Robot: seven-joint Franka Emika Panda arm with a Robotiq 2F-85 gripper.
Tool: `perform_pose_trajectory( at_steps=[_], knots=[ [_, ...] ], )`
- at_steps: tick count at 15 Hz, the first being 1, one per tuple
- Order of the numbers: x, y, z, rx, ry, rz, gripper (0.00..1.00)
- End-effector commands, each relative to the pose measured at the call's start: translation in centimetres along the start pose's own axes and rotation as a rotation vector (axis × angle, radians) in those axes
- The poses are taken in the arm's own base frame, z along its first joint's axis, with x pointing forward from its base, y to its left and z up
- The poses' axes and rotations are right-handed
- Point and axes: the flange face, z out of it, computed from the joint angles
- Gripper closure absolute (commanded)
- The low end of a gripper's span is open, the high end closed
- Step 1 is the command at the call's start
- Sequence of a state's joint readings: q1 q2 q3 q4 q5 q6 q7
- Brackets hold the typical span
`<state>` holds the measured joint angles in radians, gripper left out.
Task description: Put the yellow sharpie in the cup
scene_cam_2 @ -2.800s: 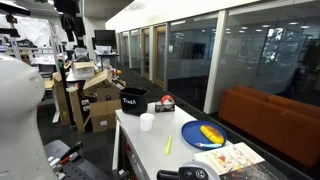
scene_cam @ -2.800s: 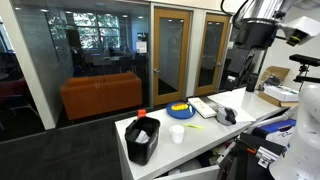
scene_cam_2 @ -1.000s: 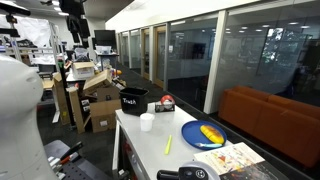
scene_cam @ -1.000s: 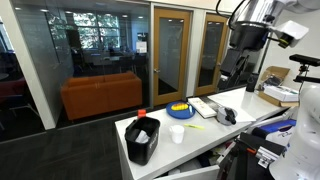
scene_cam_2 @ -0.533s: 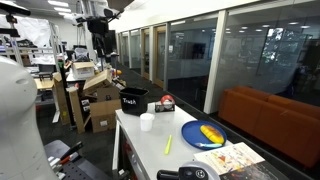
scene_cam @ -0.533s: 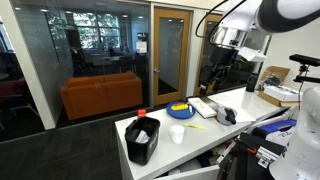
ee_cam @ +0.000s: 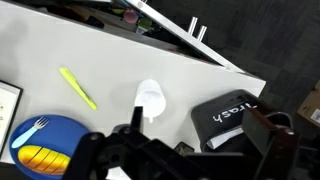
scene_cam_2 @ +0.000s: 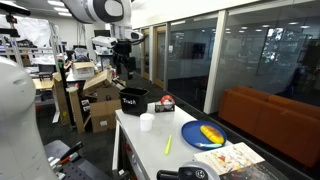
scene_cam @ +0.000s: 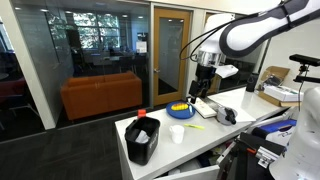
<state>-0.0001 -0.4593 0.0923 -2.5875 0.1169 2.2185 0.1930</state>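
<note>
White table [ee_cam: 215,80]; cup [ee_cam: 150,98] upright, yellow sharpie [ee_cam: 78,88] lying outside it

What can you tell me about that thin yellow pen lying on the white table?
The yellow sharpie is a thin, straight marker, bright yellow and plastic-looking. It lies flat on the white table, nothing touching it, between the blue plate and the small white cup, apart from both. Cap and lettering are too small to make out.

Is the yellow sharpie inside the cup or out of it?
Out. In the wrist view the yellow sharpie lies flat on the white table, apart from the cup.
</note>
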Motion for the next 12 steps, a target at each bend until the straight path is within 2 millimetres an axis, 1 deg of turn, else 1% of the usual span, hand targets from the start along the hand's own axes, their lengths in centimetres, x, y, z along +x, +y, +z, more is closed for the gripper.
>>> perform_pose_trajectory(
  at_steps=[1,6,8,9,10,12],
  knots=[
    [3.0,2.6,0.0,-0.002,0.002,-0.054,0.00],
    [6.4,8.4,0.9,0.007,-0.009,-0.043,0.00],
    [7.4,10.1,1.3,-0.004,-0.012,-0.030,0.00],
    [7.6,10.6,1.3,-0.009,-0.011,-0.027,0.00],
    [6.7,10.2,1.3,0.010,-0.014,-0.012,0.00],
    [7.2,10.6,1.5,0.006,-0.016,-0.008,0.00]
  ],
)
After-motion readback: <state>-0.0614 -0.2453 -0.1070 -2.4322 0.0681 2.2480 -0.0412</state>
